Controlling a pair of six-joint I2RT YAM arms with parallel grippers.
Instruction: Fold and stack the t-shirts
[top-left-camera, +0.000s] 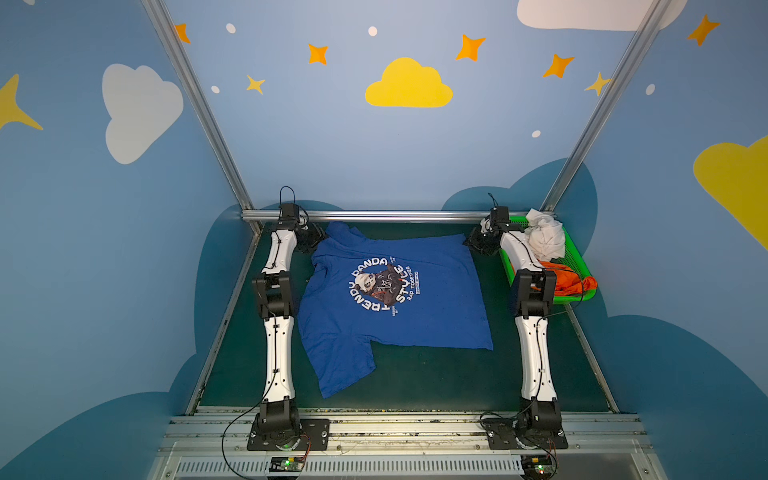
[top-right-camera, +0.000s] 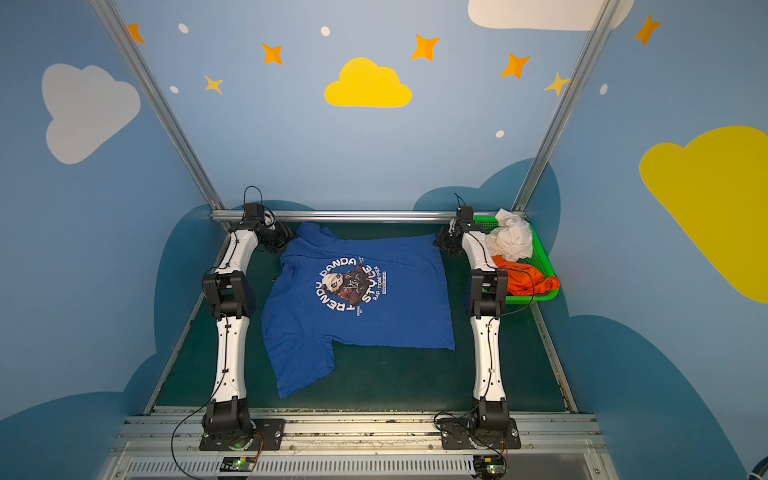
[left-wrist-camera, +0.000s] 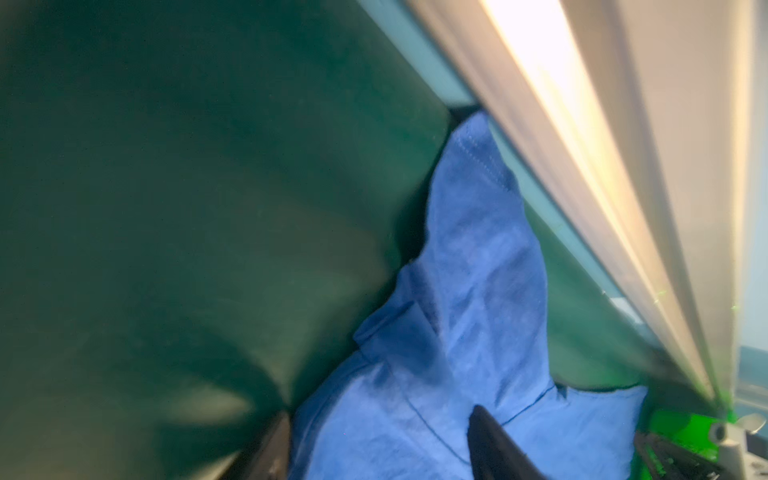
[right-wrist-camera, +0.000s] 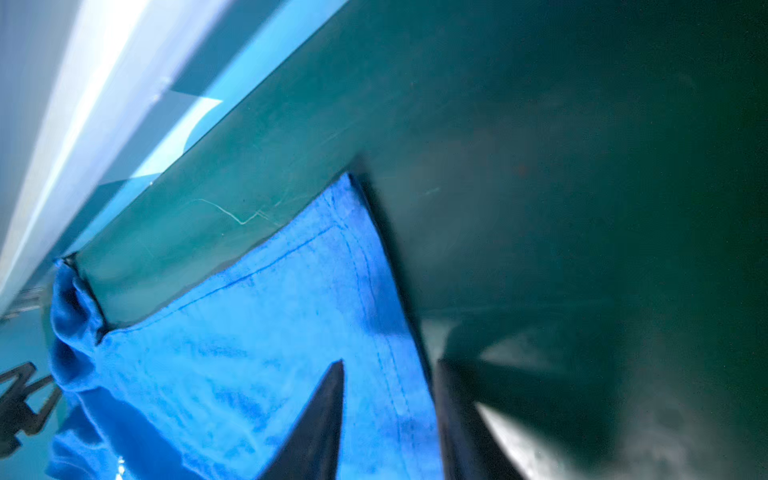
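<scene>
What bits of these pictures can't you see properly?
Left gripper: its wrist view is blurred, the picture's edge cuts its fingers, so whether it pinches the blue shirt is unclear.
Right gripper: the same blur and cropping, same doubt.
Orange shirt: the right arm hides part of it in both top views.
Smallest lettering on the print: too tiny to read in both top views.

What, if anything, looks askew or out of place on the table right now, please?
The blue shirt lies crooked, its print turned sideways, with one sleeve bunched up against the back rail. In the green basket, the orange shirt spills over the near corner and the white shirt sits crumpled.
</scene>
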